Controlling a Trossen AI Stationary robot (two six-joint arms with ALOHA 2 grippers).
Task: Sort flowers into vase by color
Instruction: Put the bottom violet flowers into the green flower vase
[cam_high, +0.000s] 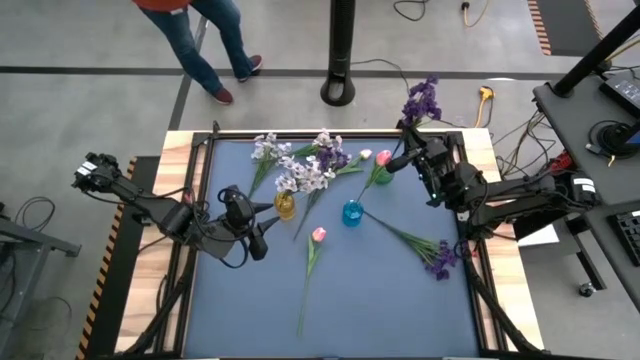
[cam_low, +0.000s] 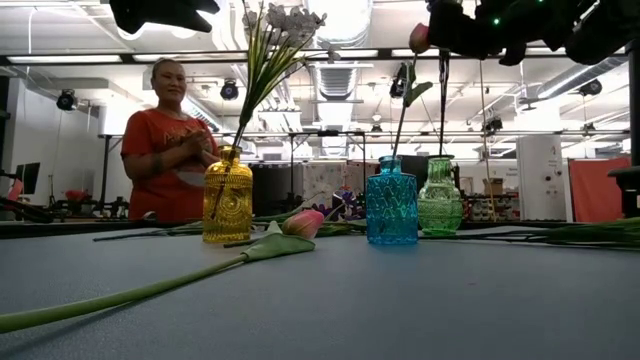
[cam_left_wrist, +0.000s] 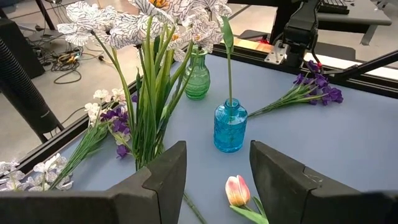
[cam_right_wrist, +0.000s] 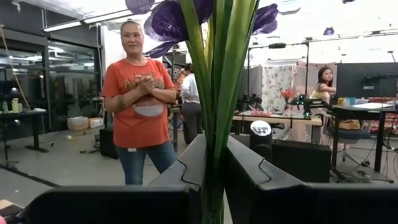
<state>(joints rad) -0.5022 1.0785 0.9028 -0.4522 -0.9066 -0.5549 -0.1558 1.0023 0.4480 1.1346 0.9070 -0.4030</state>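
A yellow vase (cam_high: 285, 206) (cam_low: 228, 196) holds white sprays (cam_left_wrist: 134, 25). A blue vase (cam_high: 351, 213) (cam_left_wrist: 229, 127) holds a pink tulip (cam_high: 383, 157). My right gripper (cam_high: 408, 152) (cam_right_wrist: 214, 168) is shut on a dark purple spray (cam_high: 423, 100) above the green vase (cam_high: 381, 178) (cam_low: 440, 198). My left gripper (cam_high: 258, 232) (cam_left_wrist: 217, 180) is open, left of the yellow vase and touching nothing. Lying on the table are a pink tulip (cam_high: 318, 235) (cam_low: 302, 222), a purple spray (cam_high: 440, 256) and white and lilac sprays (cam_high: 265, 150). My right gripper pinches the purple spray's green stems (cam_right_wrist: 214, 124) between its two fingers (cam_right_wrist: 186, 171). The fingers come level from the table's right side and lie across the stems. The spray stands upright, blossoms (cam_right_wrist: 168, 22) above. Its stem (cam_low: 441, 110) runs down to the green vase's mouth.
A person (cam_low: 170, 140) (cam_right_wrist: 140, 99) stands beyond the table's far edge. A black pole base (cam_high: 340, 90) stands on the floor there. A second pink tulip (cam_high: 365, 154) lies by the far sprays. Bare blue tabletop (cam_high: 390, 310) spreads toward the near edge.
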